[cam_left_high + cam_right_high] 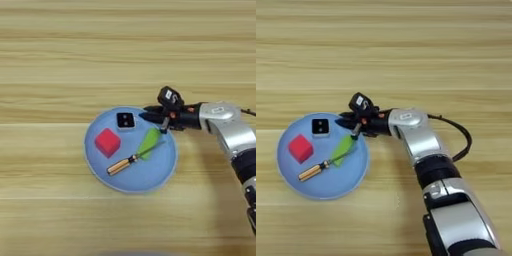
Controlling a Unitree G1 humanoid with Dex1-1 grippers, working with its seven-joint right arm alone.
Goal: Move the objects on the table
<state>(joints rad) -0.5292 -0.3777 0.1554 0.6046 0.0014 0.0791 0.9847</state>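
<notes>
On the wooden table lies a round blue plate. A red cube rests on its left half. Beside it a thin dark-bladed tool with a light wooden handle lies slantwise, its tip reaching a flat green leaf-shaped piece. My right gripper grips the plate's upper right rim, pointing left. Its two black fingers are closed on the rim. It is above the green piece.
A small black cube with a white face sits on the plate's far side, just left of the gripper. The silver forearm crosses the table from the bottom right, with a black cable looping beside it.
</notes>
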